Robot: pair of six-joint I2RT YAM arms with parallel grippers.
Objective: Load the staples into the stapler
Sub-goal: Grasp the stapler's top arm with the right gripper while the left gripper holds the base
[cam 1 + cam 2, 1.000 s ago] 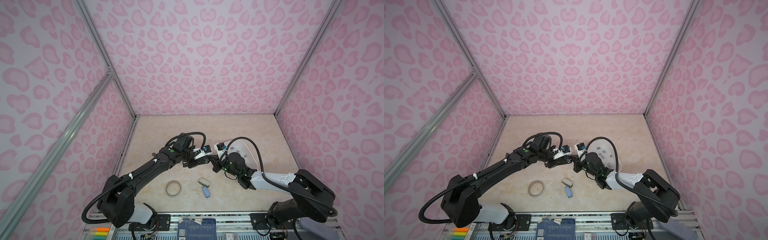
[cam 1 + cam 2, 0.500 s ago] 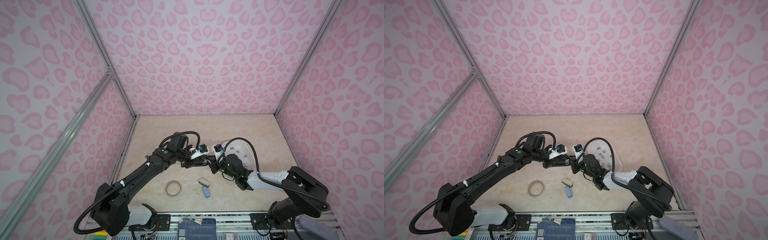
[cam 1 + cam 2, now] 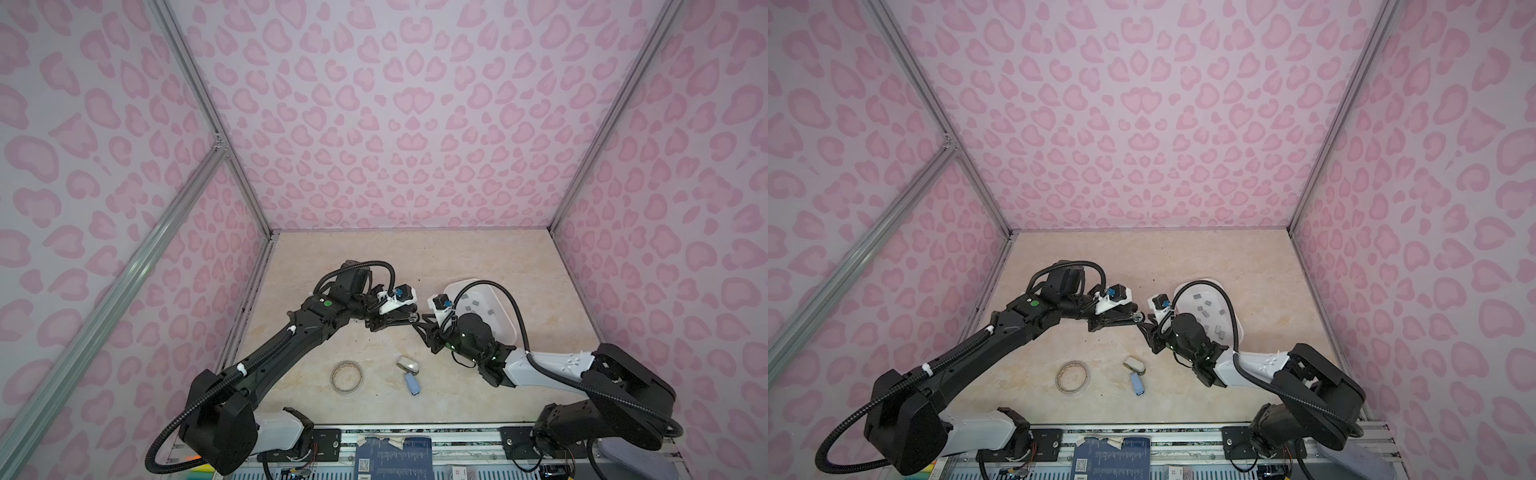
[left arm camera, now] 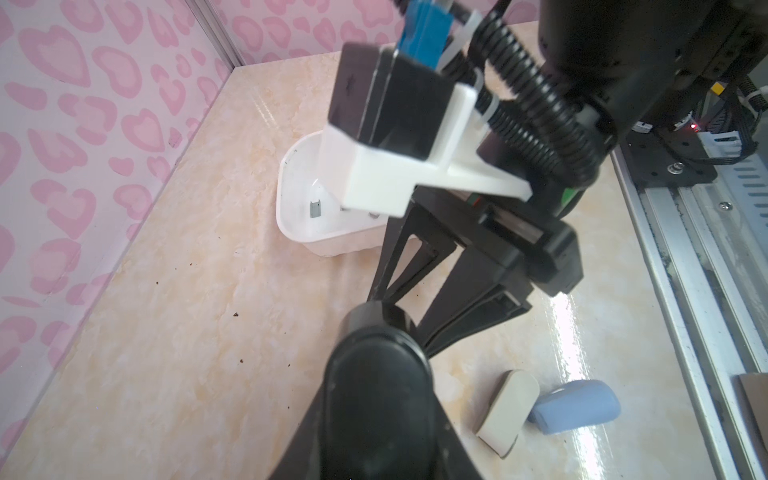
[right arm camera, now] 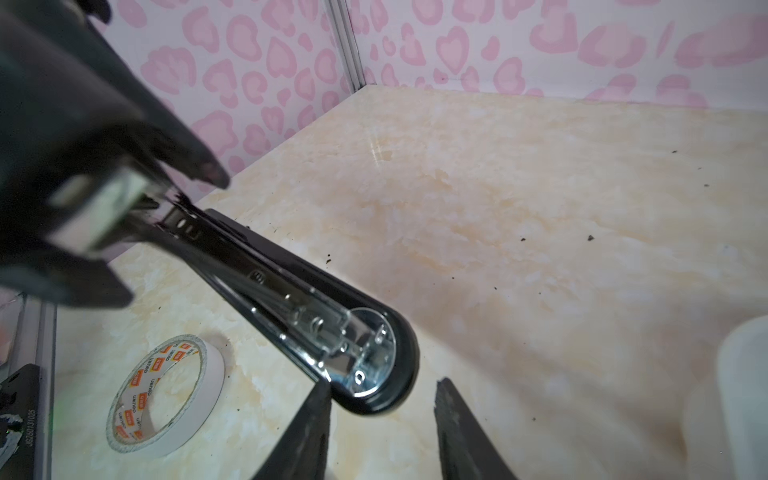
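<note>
So the right hand [image 3: 423, 328] just let go. A second ago it was pinched shut at the nose of the black stapler [image 5: 291, 299]; now its fingers are spread and empty, with the nose right by them. The left hand [image 3: 384, 322] still clamps the stapler, up off the counter [image 3: 415, 257] just beside the white tray [image 4: 332, 239]. The staples [image 3: 1202, 309] all sit in the tray and I see none in the exposed metal channel, so I'd guess fetching a strip comes next. Otherwise the arms have barely shifted.
</note>
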